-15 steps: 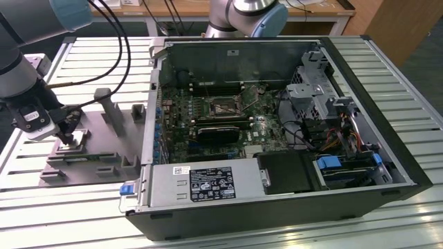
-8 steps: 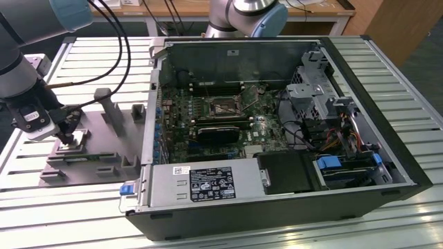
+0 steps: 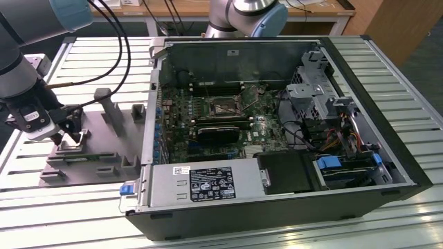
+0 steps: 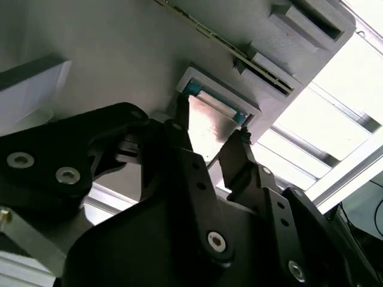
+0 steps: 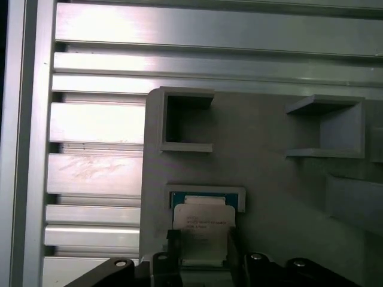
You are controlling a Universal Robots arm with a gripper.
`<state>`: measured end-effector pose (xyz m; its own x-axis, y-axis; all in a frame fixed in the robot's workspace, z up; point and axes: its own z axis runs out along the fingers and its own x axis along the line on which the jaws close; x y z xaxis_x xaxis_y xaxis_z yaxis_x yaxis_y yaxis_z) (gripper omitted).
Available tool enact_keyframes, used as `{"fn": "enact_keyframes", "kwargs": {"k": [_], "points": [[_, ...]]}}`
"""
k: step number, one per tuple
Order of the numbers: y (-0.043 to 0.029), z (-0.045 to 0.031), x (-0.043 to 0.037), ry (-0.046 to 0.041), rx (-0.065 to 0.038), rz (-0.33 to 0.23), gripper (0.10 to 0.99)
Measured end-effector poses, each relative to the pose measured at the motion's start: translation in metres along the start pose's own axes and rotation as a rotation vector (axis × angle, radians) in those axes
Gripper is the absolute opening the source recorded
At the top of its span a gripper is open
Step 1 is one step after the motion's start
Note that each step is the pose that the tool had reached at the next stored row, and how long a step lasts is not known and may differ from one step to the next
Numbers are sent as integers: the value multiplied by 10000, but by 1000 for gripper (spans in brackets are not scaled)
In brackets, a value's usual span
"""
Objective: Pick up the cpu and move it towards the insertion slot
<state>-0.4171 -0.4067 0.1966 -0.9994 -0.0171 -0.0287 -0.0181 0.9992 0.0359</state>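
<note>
**Item 1 – end effector** [image 3: 69,137]. In the exterior view it sits low over the grey fixture plate [image 3: 97,155], at 9 o'clock of the open computer case [image 3: 387,129]. Black cables [image 3: 118,46] trail up from the arm towards 12 o'clock. State: opening around the cpu. In both wrist views the two dark fingers [image 4: 239,155] stand at opposite edges of the chip.

**Item 2 – cpu** [image 4: 206,116]. Small flat square with a silvery top and a blue-green rim showing at its far edge. It lies between the fingertips at the light-framed recess [image 5: 206,190] of the fixture plate.

**Item 3 – insertion slot** [image 3: 223,107]. Square socket with a shiny metal frame and a dark centre, on the green motherboard [image 3: 180,114] inside the case. It lies at about 3 o'clock of the end effector and well apart from it, with the case wall between them.

**Item 4 – other contents of the case.**
- A dark rectangular block [image 3: 220,136] sits just at 6 o'clock of the slot.
- A grey label-bearing box [image 3: 201,182] runs along the case's 6 o'clock side.

**Item 5 – bench** [image 3: 55,218]. Ribbed aluminium slats that carry both the plate and the case.

**Item 6 – second arm** [image 3: 249,13]. It stands at 12 o'clock, beyond the case.
</note>
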Motion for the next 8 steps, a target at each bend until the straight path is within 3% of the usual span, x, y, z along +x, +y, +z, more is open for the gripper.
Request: {"fn": "enact_keyframes", "kwargs": {"k": [1, 2, 4, 6, 7, 8], "points": [[0, 0, 0, 1, 1, 0, 467], [0, 0, 0, 0, 2, -1, 467], [0, 0, 0, 0, 3, 0, 584], [0, 0, 0, 0, 3, 0, 584], [0, 3, 1, -2, -22, 1, 647], [0, 9, 2, -11, -71, 2, 647]]}}
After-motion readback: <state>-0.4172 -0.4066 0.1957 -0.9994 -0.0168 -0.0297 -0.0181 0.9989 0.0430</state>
